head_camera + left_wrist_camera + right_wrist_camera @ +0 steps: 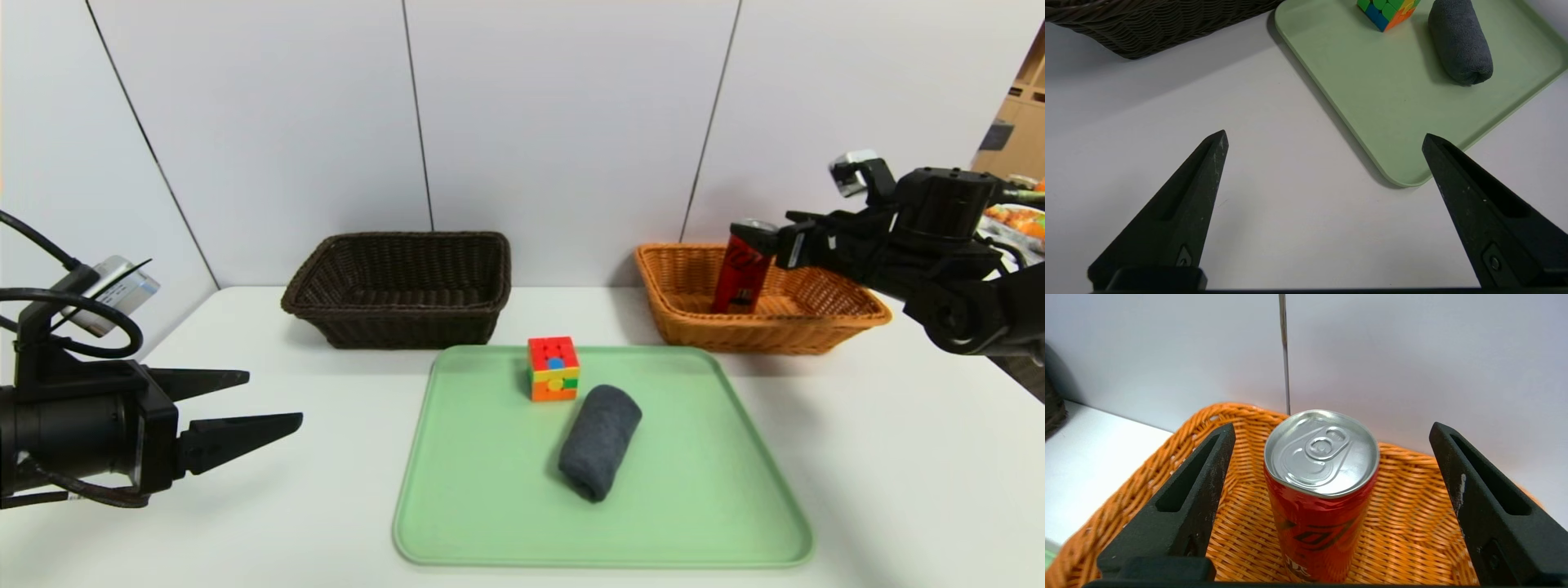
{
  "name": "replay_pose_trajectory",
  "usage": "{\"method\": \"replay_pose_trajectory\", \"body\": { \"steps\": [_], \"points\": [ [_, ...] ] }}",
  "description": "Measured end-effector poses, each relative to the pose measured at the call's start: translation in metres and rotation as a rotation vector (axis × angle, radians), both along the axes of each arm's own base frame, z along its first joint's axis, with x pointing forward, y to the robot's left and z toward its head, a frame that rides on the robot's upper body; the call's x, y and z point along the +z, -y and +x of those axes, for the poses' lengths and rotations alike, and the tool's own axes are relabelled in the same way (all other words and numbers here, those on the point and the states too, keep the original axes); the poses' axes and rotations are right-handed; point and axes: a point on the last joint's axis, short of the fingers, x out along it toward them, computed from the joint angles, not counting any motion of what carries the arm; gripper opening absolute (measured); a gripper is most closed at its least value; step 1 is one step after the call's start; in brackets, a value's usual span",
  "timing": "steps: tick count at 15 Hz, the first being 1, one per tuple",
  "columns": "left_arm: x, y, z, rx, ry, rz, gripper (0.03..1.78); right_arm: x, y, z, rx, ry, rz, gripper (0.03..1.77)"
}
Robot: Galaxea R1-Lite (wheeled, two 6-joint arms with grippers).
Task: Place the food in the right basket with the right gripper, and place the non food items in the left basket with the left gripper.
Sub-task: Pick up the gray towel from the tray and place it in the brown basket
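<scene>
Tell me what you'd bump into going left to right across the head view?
Left tool → dark basket → cube → cloth → can → right tool.

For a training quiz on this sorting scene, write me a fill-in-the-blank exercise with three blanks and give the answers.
1. The tall red drink can stands upright in the orange-tan woven ____.
2. The dark grey rolled cloth and the multicoloured puzzle cube lie on the pale ____ tray.
3. The right claw has its fingers ____, apart from the can on either side.
4. The dark brown woven basket holds ____ items.

Missing words: basket; green; open; no
</scene>
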Motion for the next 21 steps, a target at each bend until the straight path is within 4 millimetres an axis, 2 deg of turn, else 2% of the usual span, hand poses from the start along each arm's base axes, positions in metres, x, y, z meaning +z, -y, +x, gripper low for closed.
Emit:
{"method": "replay_pose_trajectory", "body": {
  "steps": [6, 12, 16, 21],
  "points": [
    [0.002, 0.000, -0.004, 0.000, 0.013, -0.002, 1.69, 0.041, 0.001, -0.040, -0.008, 0.026, -0.001, 1.68],
    [0.002, 0.001, -0.013, -0.002, 0.026, -0.004, 1.69, 0.074, -0.007, -0.106, 0.024, -0.017, 0.002, 1.69],
    [-0.003, 0.001, -0.017, -0.004, 0.015, -0.005, 1.69, 0.066, -0.020, -0.149, 0.078, -0.083, 0.007, 1.69],
    [-0.001, 0.002, -0.017, -0.048, 0.019, -0.028, 1.69, 0.049, -0.047, -0.181, 0.237, -0.140, 0.009, 1.69]
  ]
}}
